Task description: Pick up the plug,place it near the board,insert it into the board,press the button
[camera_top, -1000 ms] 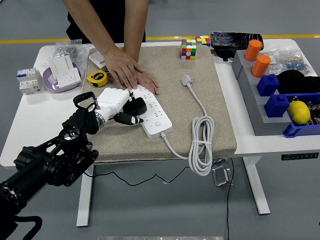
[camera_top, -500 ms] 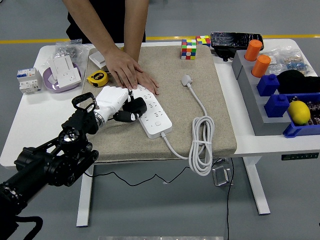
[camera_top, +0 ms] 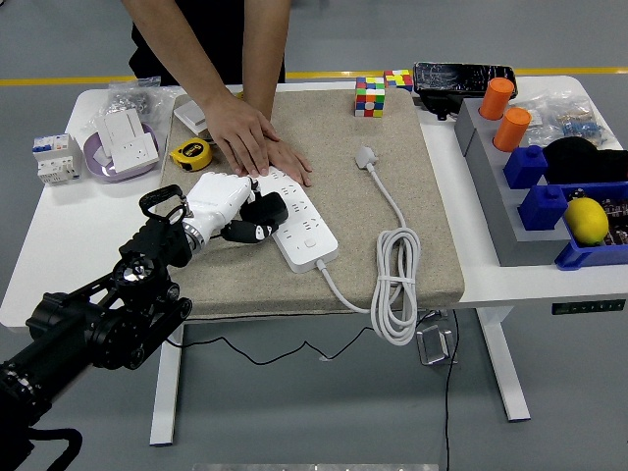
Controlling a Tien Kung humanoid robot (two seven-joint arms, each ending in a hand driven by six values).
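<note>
Reaching in from the left, the robot's left hand (camera_top: 234, 208) has its fingers closed round the black plug (camera_top: 267, 209), right on the white power strip (camera_top: 299, 222); whether it's seated I can't quite tell. A person's hand (camera_top: 253, 140) lies flat on the strip's far end.
</note>
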